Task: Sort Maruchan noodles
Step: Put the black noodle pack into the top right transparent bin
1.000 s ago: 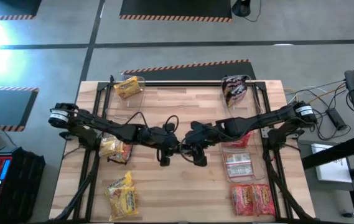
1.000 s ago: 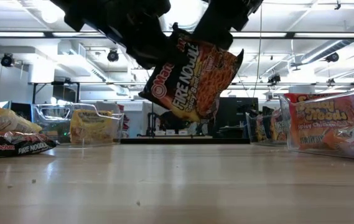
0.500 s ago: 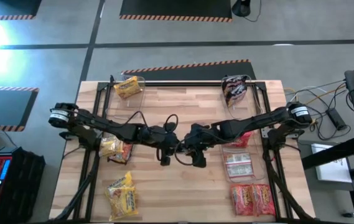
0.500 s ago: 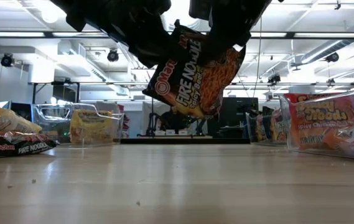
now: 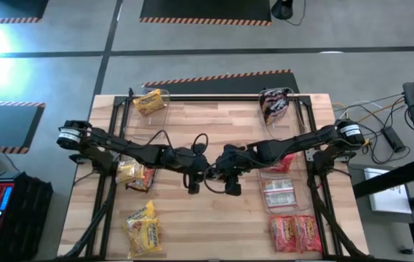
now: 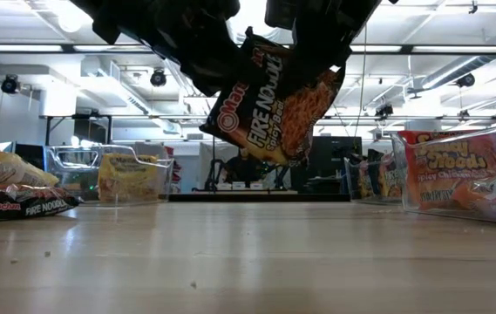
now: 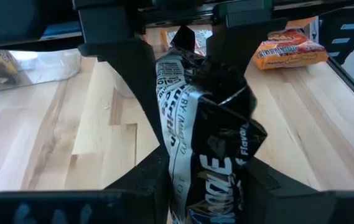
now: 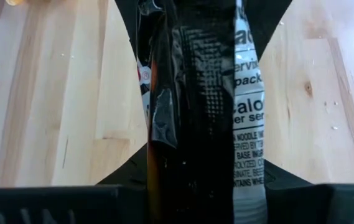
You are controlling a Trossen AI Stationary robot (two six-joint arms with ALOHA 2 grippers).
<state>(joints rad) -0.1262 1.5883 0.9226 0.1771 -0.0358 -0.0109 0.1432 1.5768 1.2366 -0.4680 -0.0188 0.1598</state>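
Observation:
A dark Maruchan Fire Noodle packet (image 6: 274, 109) hangs in the air over the middle of the table. My left gripper (image 5: 194, 177) comes at it from the table's left and is shut on it. From the right, my right gripper (image 5: 225, 177) is shut on it too. In the left wrist view the packet (image 7: 208, 137) stands on edge, with the right gripper's fingers (image 7: 127, 74) at its far end. The right wrist view shows the packet (image 8: 195, 112) filling the gap between that gripper's fingers. My left gripper pinches the packet's left end (image 7: 186, 180) between its two fingers, one on each flat face. The fingers slant down from the table's left. The packet is crumpled there and clear of the table. My right gripper pinches the packet's right end (image 8: 189, 162) between its two fingers, on the flat faces. The fingers slant down from the table's right. The packet hangs tilted below both grippers, well above the wood.
A clear bin with yellow packets (image 5: 150, 102) stands far left and one with dark packets (image 5: 273, 105) far right. Loose packets lie at the left (image 5: 134, 175) and near left (image 5: 142, 231). A clear bin (image 5: 279, 193) and red-orange packets (image 5: 294, 233) lie at the right.
My right gripper has sunk a little onto the packet's upper right end. The packet has tipped slightly steeper between the two grippers and stays clear of the table.

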